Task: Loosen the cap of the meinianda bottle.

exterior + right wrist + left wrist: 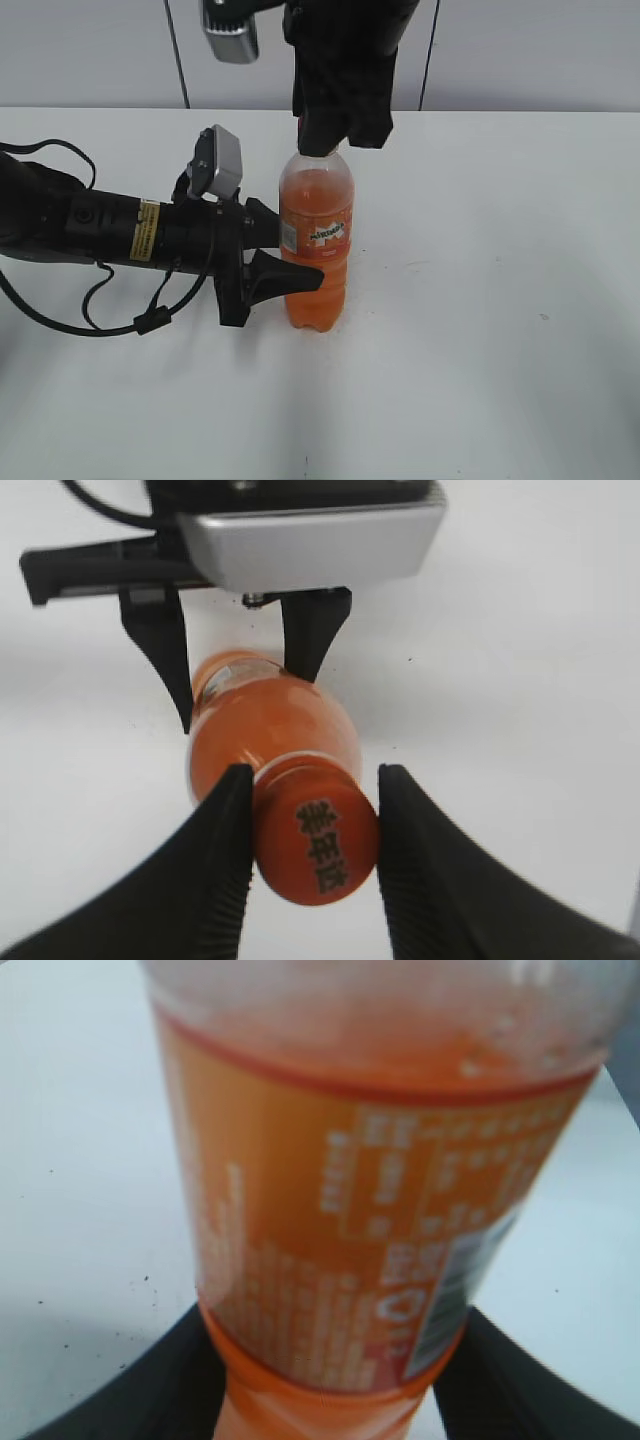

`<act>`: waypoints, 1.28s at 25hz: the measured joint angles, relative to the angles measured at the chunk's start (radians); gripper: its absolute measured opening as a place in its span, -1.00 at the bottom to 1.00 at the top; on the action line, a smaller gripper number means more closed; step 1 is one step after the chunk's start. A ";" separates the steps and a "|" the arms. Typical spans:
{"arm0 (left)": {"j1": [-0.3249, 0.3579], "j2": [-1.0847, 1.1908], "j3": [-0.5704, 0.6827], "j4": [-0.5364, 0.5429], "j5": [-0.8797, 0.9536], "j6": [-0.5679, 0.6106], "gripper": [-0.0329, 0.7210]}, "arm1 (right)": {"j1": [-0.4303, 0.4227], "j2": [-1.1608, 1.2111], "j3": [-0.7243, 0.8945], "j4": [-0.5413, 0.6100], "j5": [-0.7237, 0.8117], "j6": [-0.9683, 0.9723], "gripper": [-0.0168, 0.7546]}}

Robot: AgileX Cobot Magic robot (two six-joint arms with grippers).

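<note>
Inspector: Where is the bottle?

Operator: The bottle [316,240] stands upright on the white table [500,300], near its middle. It holds orange drink and carries an orange label.

Inspector: State of your left tool?

Operator: My left tool [290,255] reaches in level from the left and is clamped on the bottle's body at label height, one finger in front and one behind. My left wrist view shows the label filling the picture, blurred, with a dark finger [520,1385] at each lower corner.

Inspector: And the right?

Operator: My right tool [312,845] comes down from above. Its two ribbed fingers [215,870] are closed on the cap [318,848], pressing it from both sides. The cap is orange with dark print on top and sits on the neck.
</note>
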 joint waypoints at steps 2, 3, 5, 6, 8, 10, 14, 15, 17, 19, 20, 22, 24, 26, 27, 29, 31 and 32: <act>0.000 0.000 0.000 -0.001 0.001 0.000 0.10 | 0.001 0.000 0.000 -0.001 0.000 -0.141 -0.25; 0.000 0.000 0.000 -0.002 0.002 0.000 0.10 | 0.001 0.000 0.000 -0.001 -0.001 -0.172 -0.25; 0.000 0.000 0.000 -0.002 0.002 0.000 0.10 | 0.001 0.000 0.000 0.000 -0.001 -0.201 -0.25; 0.000 0.000 0.000 -0.002 0.002 0.000 0.10 | 0.001 0.000 0.000 0.001 -0.001 -0.210 -0.25; 0.000 0.000 0.000 -0.002 0.003 0.000 0.10 | 0.001 0.000 0.000 0.001 -0.001 -0.217 -0.25; 0.000 0.000 0.000 -0.002 0.003 0.000 0.10 | 0.001 -0.002 0.000 0.001 -0.001 -0.222 -0.25; 0.000 0.000 0.000 -0.004 0.003 0.000 0.10 | 0.001 -0.007 0.000 -0.002 0.005 -0.226 -0.25; 0.000 0.000 0.000 -0.004 0.002 0.001 0.10 | 0.001 -0.009 0.001 -0.004 0.008 -0.226 -0.25; 0.000 0.000 0.000 -0.003 -0.001 0.003 0.10 | 0.001 -0.016 0.004 -0.009 0.019 -0.229 -0.25; 0.000 0.000 0.000 -0.003 -0.007 0.003 0.10 | 0.001 -0.020 0.004 -0.009 0.029 -0.230 -0.25; 0.000 0.000 0.000 -0.002 -0.008 0.003 0.10 | 0.001 -0.021 0.004 -0.009 0.034 -0.232 -0.25; -0.001 0.000 0.000 -0.001 -0.009 0.003 0.10 | 0.001 -0.022 0.004 -0.009 0.037 -0.234 -0.25; -0.001 0.000 0.000 -0.001 -0.010 0.003 0.10 | 0.001 -0.022 0.004 -0.009 0.037 -0.236 -0.25; -0.001 0.000 0.000 -0.001 -0.010 0.003 0.10 | 0.001 -0.022 0.004 -0.008 0.037 -0.237 -0.25; -0.001 0.000 0.000 0.001 -0.010 0.003 0.10 | 0.001 -0.022 0.004 -0.004 0.037 -0.237 -0.25; -0.001 0.000 0.000 0.003 -0.012 0.003 0.10 | 0.001 -0.022 0.004 0.008 0.038 -0.238 -0.25; -0.001 0.000 0.000 0.007 -0.013 0.003 0.10 | 0.001 -0.022 0.004 0.019 0.038 -0.237 -0.25; -0.001 0.000 0.000 0.009 -0.014 0.003 0.10 | 0.001 -0.023 0.004 0.028 0.038 -0.237 -0.25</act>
